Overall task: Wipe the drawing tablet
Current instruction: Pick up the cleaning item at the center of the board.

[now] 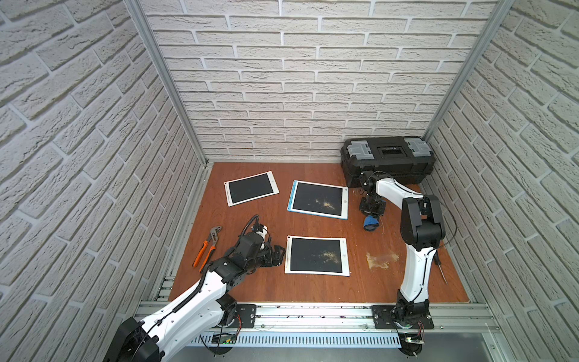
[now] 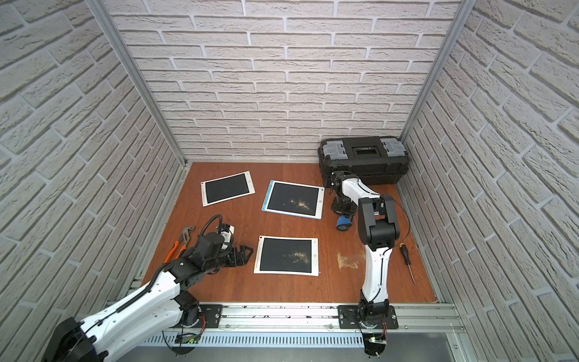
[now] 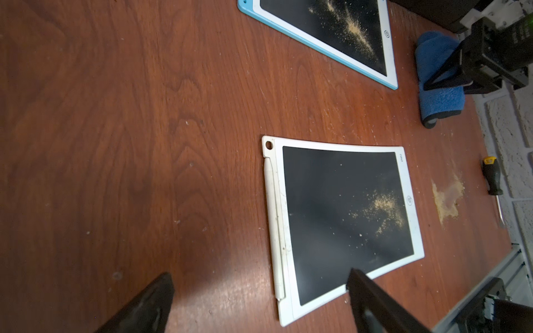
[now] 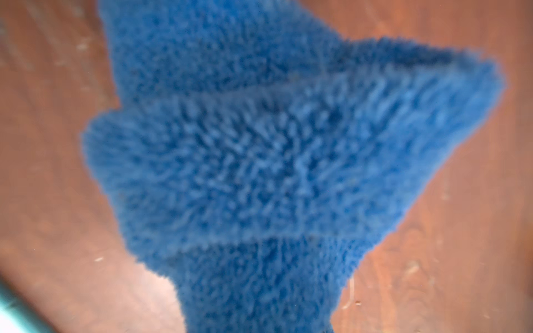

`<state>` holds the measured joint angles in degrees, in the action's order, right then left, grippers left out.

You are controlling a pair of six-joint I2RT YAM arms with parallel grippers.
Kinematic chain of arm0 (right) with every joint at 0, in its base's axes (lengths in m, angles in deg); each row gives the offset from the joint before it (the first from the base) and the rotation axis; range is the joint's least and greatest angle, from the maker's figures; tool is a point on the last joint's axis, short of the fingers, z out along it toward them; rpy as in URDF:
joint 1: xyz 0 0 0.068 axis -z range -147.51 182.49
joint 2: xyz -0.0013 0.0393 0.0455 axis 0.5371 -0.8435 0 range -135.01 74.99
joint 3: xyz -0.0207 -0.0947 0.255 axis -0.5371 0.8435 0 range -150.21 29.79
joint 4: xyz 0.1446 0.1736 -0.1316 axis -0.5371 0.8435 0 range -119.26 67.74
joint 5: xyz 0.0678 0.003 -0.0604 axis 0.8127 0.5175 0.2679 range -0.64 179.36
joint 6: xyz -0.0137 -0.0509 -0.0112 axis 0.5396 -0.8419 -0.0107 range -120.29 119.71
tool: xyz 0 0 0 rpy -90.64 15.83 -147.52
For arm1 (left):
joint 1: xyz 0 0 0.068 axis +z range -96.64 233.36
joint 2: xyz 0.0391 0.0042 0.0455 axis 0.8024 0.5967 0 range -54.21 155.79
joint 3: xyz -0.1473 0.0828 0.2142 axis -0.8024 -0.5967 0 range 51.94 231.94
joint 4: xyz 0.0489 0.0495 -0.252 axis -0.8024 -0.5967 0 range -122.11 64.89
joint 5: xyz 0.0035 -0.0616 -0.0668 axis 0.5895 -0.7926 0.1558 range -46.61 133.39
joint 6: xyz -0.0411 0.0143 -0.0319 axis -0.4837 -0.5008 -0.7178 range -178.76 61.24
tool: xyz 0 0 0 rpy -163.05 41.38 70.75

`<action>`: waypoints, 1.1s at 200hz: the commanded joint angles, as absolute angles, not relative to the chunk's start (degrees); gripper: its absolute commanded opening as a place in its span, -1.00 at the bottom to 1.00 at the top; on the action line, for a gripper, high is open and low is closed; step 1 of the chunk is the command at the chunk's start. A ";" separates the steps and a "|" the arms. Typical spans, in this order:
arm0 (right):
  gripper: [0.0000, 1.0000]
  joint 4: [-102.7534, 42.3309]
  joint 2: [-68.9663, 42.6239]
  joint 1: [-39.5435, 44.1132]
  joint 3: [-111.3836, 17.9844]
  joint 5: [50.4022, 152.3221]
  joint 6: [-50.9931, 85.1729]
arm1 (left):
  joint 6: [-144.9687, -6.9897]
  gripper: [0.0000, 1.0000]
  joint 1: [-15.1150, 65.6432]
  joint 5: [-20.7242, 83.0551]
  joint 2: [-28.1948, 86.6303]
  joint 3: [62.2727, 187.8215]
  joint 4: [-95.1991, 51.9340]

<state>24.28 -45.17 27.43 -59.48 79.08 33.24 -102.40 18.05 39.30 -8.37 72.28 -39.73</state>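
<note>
Drawing tablet [image 1: 316, 255], white-framed with a black screen, lies flat on the reddish wooden counter [image 1: 250, 288] near the front, tan dust scattered on its screen; a blue-edged drawing tablet [image 1: 318, 199] behind it is also dusty. The right hand [image 1: 372, 210] sits over the blue fluffy cloth [image 1: 371, 223], which is clear of both screens; whether it grips cannot be told. The left hand [image 1: 279, 254], spread wide, hovers just beside the white frame. Probable faults: a loose grip drops the cloth; an unbraced tablet slides under the stroke.
</note>
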 commanded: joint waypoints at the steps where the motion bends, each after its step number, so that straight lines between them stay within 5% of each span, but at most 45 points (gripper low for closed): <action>1: -0.43 18.29 -46.12 26.52 -56.38 90.91 31.56 | -102.17 0.91 18.43 39.96 -8.74 72.25 -40.41; 59: -0.18 14.21 -43.23 27.39 -52.63 95.57 29.62 | -102.17 0.91 18.52 39.60 -8.94 73.46 -41.59; 220: 0.12 13.45 -32.78 29.45 -50.37 96.41 27.83 | -102.26 0.91 18.56 39.04 -8.51 75.69 -42.85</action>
<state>14.95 -36.44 29.00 -51.88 94.99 28.50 -102.40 18.12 39.19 -8.41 73.85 -43.14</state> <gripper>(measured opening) 0.555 0.955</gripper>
